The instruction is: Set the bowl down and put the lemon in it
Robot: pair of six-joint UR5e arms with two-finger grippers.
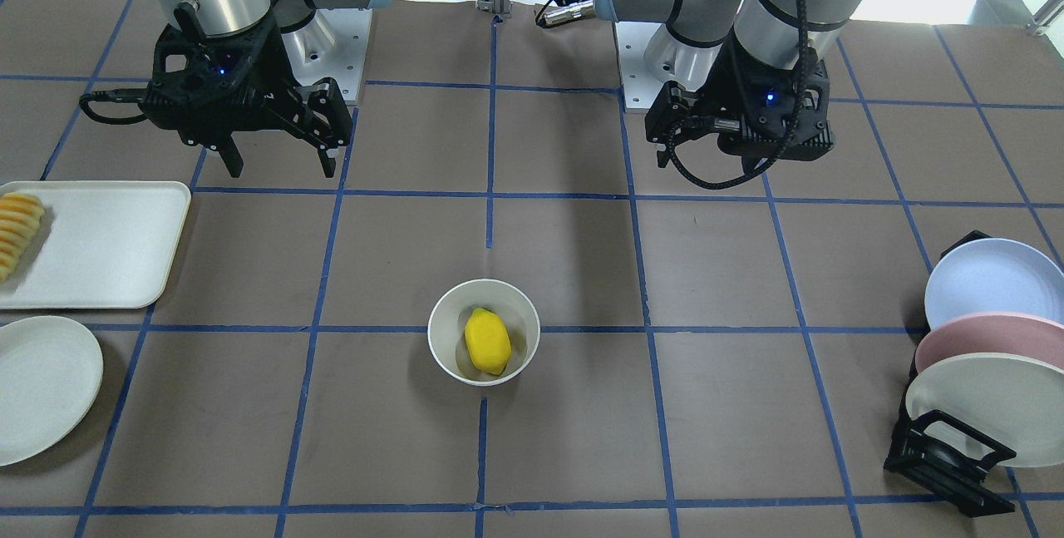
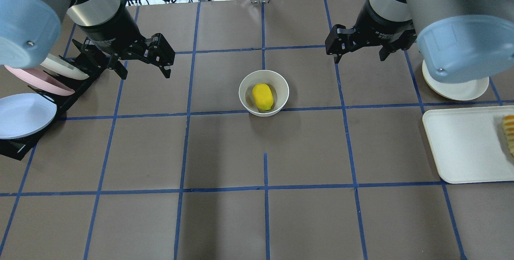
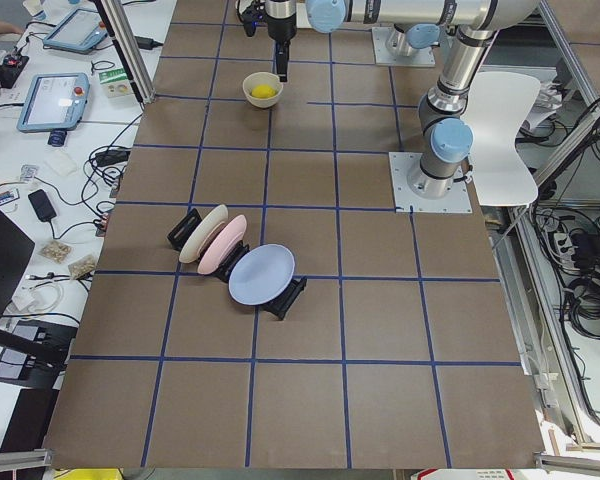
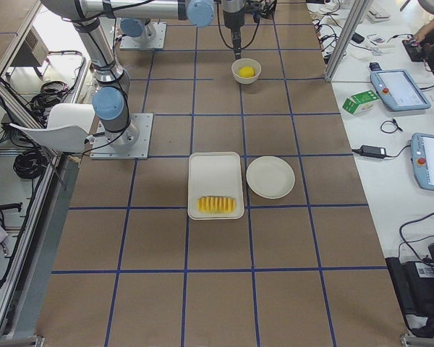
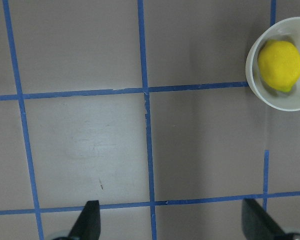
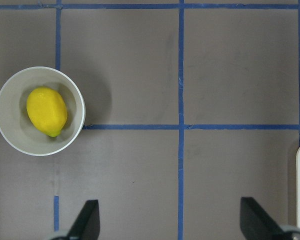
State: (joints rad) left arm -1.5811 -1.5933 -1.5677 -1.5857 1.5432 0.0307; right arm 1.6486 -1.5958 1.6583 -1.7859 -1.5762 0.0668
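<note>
The off-white bowl point(image 1: 442, 318) stands upright on the brown table near the middle, with the yellow lemon point(image 1: 487, 342) lying inside it. Both show in the overhead view, bowl point(image 2: 244, 91) and lemon point(image 2: 262, 96). My left gripper point(image 2: 144, 73) is open and empty, hovering above the table well to the bowl's left. My right gripper point(image 2: 359, 58) is open and empty, hovering to the bowl's right. The left wrist view has the bowl point(image 5: 253, 80) and lemon point(image 5: 279, 59) at the top right; the right wrist view has the bowl point(image 6: 10, 135) and lemon point(image 6: 46, 111) at the left.
A black rack of pastel plates point(image 2: 28, 91) stands on my left side beside the left arm. A white tray point(image 2: 461, 143) with sliced yellow-orange food point(image 2: 509, 131) and a shallow cream plate point(image 2: 457, 89) lie on my right side.
</note>
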